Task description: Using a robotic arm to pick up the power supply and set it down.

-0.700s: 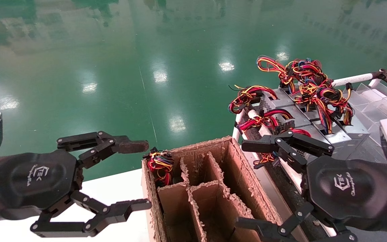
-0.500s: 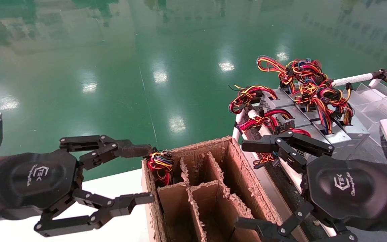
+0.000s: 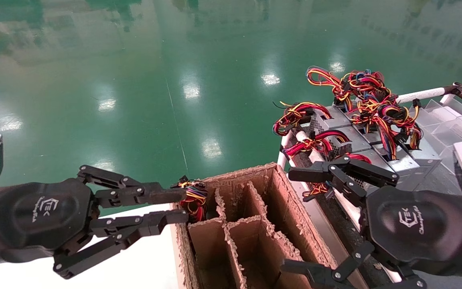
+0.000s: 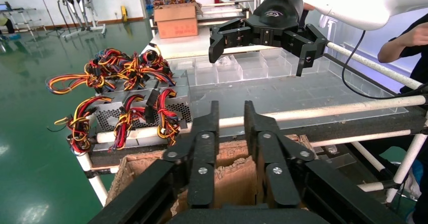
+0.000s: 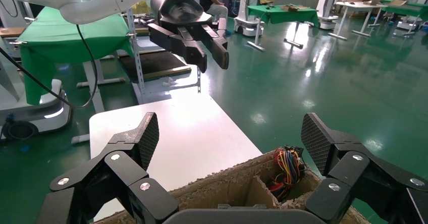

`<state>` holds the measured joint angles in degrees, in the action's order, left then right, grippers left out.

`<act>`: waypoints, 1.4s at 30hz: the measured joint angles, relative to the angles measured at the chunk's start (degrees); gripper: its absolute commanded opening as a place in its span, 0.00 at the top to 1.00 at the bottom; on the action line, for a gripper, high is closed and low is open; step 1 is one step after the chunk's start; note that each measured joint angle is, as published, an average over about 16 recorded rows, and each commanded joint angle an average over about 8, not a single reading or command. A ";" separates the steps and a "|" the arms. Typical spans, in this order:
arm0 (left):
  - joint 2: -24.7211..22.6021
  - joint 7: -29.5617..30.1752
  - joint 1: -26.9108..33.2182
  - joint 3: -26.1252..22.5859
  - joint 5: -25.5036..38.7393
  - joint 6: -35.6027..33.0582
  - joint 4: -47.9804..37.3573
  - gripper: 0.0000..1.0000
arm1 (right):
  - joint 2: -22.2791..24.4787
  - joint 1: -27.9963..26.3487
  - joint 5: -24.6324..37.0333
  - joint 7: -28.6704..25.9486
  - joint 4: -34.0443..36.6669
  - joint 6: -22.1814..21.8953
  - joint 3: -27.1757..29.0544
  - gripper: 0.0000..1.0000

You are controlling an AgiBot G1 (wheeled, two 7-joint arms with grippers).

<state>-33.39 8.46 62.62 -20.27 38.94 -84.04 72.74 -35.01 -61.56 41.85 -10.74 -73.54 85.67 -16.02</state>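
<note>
One power supply sits deep in the far-left compartment of the brown cardboard box [image 3: 285, 208], with only its red, yellow and black wire bundle [image 3: 191, 196] [image 5: 288, 166] showing. My left gripper [image 3: 179, 206] [image 4: 231, 108] hovers just beside that bundle at the box's left rim, its fingers nearly parallel with a narrow gap and nothing between them. Several more grey power supplies [image 3: 347, 136] [image 4: 144, 110] with wire bundles lie on the rack at the right. My right gripper [image 3: 289, 220] [image 5: 229, 138] is wide open and empty, above the box's right side.
The divided box [image 5: 222, 188] stands on a white table [image 3: 142, 261] whose far edge drops to the green floor. White rack tubes [image 3: 419, 95] and clear plastic trays [image 3: 451, 120] lie to the right. A person stands at the far right of the left wrist view.
My left gripper's fingers have closed from wide open to a narrow gap, and its tips moved slightly toward the box's wire bundle. The right arm has not moved.
</note>
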 measured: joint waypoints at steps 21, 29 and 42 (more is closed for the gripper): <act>0.00 0.00 0.00 0.00 0.00 0.00 0.00 0.00 | -0.27 0.00 0.97 0.46 -0.04 -1.02 -0.11 0.00; 0.00 -0.01 0.01 -0.01 0.00 -0.01 -0.01 0.00 | -2.64 -0.67 4.99 1.36 1.03 -5.52 -1.19 0.00; 0.00 -0.01 0.02 -0.02 -0.01 -0.01 -0.02 0.00 | -16.77 -8.34 18.56 3.80 14.79 -13.05 -9.08 0.00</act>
<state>-33.39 8.44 62.63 -20.29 38.93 -84.05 72.72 -51.78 -69.90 60.41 -6.94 -58.75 72.62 -25.11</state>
